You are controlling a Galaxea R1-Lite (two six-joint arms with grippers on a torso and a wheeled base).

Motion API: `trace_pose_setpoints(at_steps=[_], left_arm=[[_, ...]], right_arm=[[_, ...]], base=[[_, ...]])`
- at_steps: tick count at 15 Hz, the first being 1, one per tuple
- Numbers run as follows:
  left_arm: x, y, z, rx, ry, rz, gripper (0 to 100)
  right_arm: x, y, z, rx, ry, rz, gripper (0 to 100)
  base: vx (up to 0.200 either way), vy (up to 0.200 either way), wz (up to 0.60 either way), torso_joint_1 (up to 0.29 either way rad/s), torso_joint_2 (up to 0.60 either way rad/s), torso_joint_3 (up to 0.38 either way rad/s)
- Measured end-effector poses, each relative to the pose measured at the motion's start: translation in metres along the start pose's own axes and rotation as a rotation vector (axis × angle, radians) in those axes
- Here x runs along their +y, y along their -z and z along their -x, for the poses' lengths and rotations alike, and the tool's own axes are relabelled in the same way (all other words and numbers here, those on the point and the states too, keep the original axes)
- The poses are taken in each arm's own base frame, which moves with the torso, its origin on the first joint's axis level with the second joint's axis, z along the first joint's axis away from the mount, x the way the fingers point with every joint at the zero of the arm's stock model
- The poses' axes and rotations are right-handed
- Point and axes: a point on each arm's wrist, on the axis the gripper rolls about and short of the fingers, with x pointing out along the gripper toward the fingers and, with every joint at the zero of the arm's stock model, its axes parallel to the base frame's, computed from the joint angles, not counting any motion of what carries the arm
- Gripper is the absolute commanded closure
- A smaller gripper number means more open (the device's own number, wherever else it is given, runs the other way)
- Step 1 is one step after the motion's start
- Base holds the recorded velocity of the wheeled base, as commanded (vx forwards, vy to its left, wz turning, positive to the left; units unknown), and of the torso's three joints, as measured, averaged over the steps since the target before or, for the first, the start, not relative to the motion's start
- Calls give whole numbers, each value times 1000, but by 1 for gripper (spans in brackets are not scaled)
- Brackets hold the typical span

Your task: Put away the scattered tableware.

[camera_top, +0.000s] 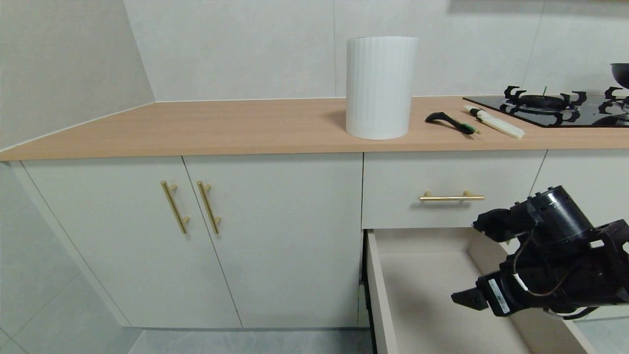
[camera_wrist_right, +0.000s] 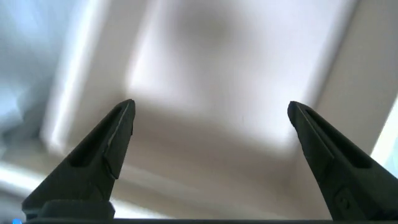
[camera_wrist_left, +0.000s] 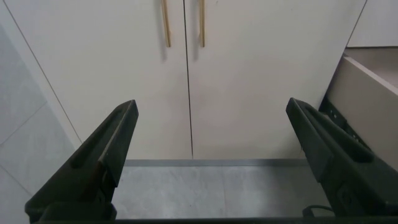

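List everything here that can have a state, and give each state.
Beige lower drawer, pulled open.
Upper drawer with brass handle, shut.
Two white cupboard doors, shut.
White ribbed cylinder, upright.
Black-handled utensil, lying flat.
Cream utensil, lying flat.
Left end effector, open.
Right end effector, open.

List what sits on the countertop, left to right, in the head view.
On the countertop: white ribbed container → black-handled utensil → cream utensil → gas hob.
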Motion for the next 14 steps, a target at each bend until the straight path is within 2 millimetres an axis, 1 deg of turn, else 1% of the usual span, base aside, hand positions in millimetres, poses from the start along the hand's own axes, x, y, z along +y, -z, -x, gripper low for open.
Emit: trace_pose_setpoints(at_steps=[1,2,4,7,8,14], left_arm=[[0,0,0,0,0,0,0],[0,0,0,0,0,0,0],[0,0,0,0,0,0,0],[0,0,0,0,0,0,0],[0,0,0,0,0,0,0],[0,0,0,0,0,0,0]], right_arm=[[-1,0,1,-16,2,-5,0],[-3,-4,3,-67,1,-15,0],[-8,-3,4,-82,12,-31,0],[-11,-3,4,-82,19,-40,0],[-11,-3,4,-81,20,-40,0],[-12,-3,5,-83,22,-42,0]], base=[[0,0,0,0,0,0],[0,0,0,0,0,0],[0,0,0,11,-25,-16],[0,0,0,61,-235,-235],[0,0,0,115,-295,-315],[0,0,0,143,-499,-300]])
